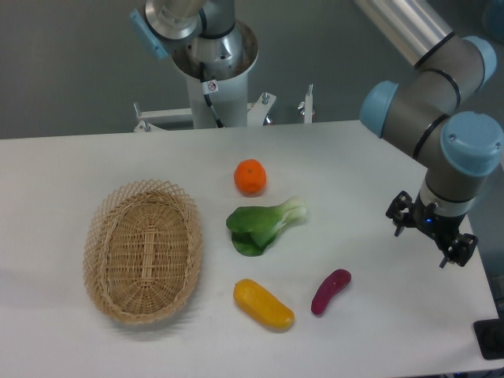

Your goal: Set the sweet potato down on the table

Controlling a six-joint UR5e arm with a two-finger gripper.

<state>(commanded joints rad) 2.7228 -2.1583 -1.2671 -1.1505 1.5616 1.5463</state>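
The sweet potato (331,290), a small magenta-purple curved oblong, lies on the white table (370,173) near the front, right of centre. My gripper (431,239) hangs over the table's right side, well to the right of the sweet potato and a little farther back. Its fingers stand apart and hold nothing.
An oval wicker basket (143,250) sits at the left. A round orange fruit (250,176) lies mid-table, with a green leafy vegetable (264,225) below it. A yellow-orange oblong (264,304) lies left of the sweet potato. The table's right edge runs close by the gripper.
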